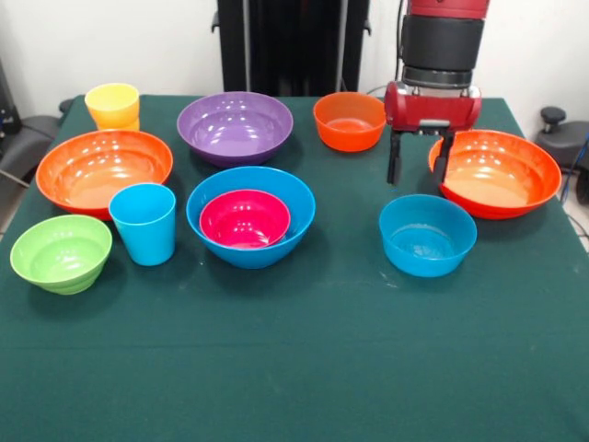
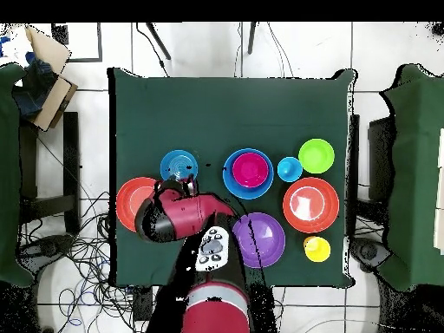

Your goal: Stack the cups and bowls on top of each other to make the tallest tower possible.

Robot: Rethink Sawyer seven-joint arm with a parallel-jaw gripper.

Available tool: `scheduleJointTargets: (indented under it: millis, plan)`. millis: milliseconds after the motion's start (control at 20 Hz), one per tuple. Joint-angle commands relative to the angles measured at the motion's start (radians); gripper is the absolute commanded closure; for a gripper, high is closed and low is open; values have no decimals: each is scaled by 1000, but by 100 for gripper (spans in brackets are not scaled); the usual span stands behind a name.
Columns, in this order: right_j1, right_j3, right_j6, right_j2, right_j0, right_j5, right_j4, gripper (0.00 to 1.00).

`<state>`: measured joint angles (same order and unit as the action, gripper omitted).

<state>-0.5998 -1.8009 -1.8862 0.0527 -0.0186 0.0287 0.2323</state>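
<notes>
My gripper (image 1: 419,158) hangs open just above the table, its two black fingers wide apart. One finger stands at the left rim of the right-hand large orange bowl (image 1: 502,175); nothing is between them. The medium blue bowl (image 1: 427,236) sits just in front of it. The small magenta bowl (image 1: 244,218) is nested in the large blue bowl (image 1: 253,256) at the centre. The blue cup (image 1: 144,223) stands upright to its left. At the far left stands the yellow cup (image 1: 112,105). In the overhead view the arm (image 2: 186,215) covers part of the orange bowl (image 2: 130,204).
A second large orange bowl (image 1: 104,170) and a ribbed lime green bowl (image 1: 61,252) sit at the left. The purple bowl (image 1: 235,126) and small orange bowl (image 1: 349,121) are at the back. The green cloth's front half (image 1: 304,368) holds nothing.
</notes>
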Motion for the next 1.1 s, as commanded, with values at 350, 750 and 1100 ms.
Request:
scheduleJointTargets:
  millis: [350, 750, 1100]
  plan:
    - [-134, -145, -91, -28, -39, 23, 52, 0]
    - [16, -40, -137, 81, -167, -51, -2, 0]
    - [43, -25, -149, 105, -203, -62, -19, 0]
